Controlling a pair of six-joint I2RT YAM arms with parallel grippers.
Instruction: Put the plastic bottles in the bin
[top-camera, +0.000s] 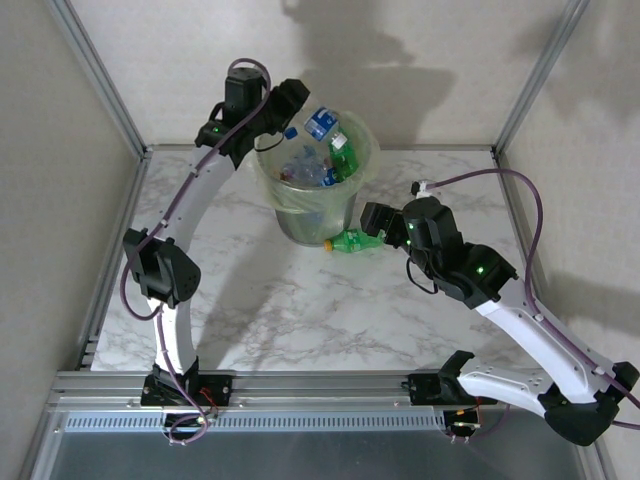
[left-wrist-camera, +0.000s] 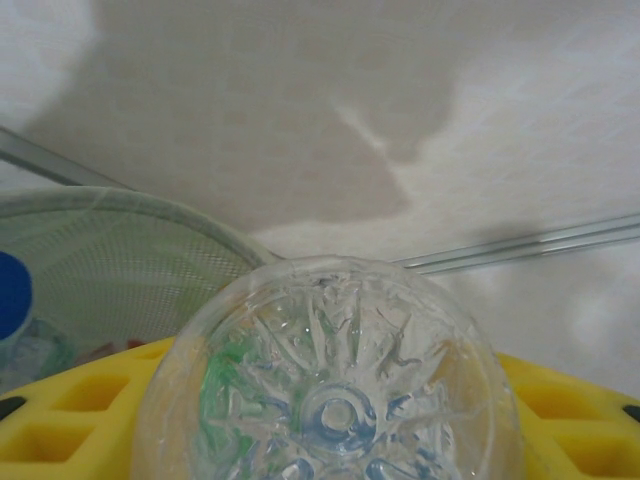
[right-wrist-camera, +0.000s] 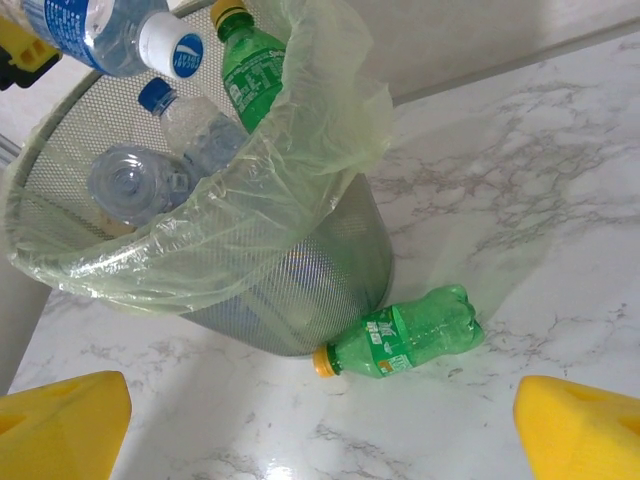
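blue-label bottle (top-camera: 320, 122) in left tool (top-camera: 298, 118), green bottle (right-wrist-camera: 405, 340) beside bin (right-wrist-camera: 300, 290)

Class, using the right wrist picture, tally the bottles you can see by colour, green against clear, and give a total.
Green bottles: 2
Clear bottles: 3
Total: 5 in sight; others may lie hidden lower in the bin.

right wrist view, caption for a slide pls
Open right gripper faces a yellow-capped green plastic bottle lying on the marble table beside the bag-lined mesh bin.
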